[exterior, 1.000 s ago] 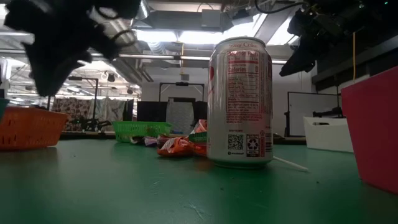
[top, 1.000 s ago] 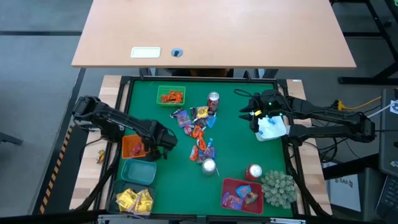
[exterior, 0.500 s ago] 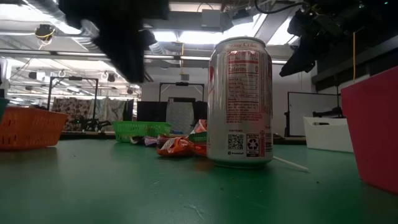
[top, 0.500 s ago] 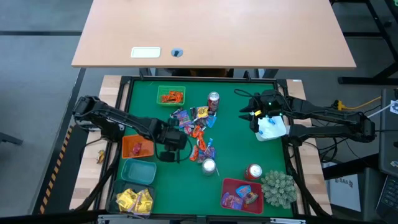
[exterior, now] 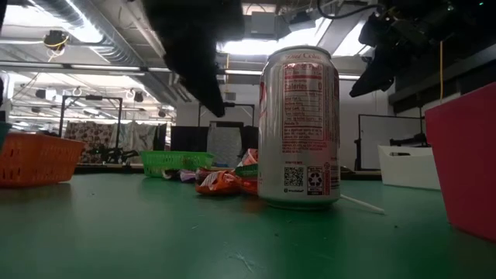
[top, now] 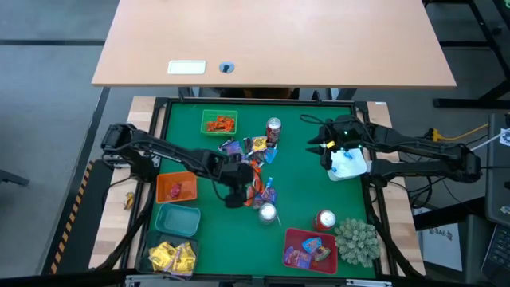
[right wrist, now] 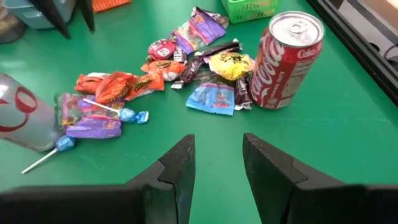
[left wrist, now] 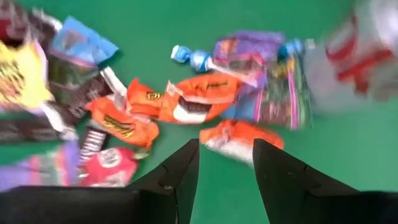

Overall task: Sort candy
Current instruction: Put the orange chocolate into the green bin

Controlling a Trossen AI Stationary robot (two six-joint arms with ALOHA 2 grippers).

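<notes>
Left hand [left wrist: 225,163], fingers partly apart and empty, hovers directly above an orange foil-wrapped candy [left wrist: 239,138]; right hand [right wrist: 217,160] open, farther off.

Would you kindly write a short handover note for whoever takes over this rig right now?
Left gripper: open, empty, over the loose candy pile mid-table.
Right gripper: open, empty, waiting above the table beside the white bin.
Done: candy already lies in the green tray, orange tray, black tray and red bin.
Left: the pile between the cans is unsorted; the teal tray looks empty.
</notes>
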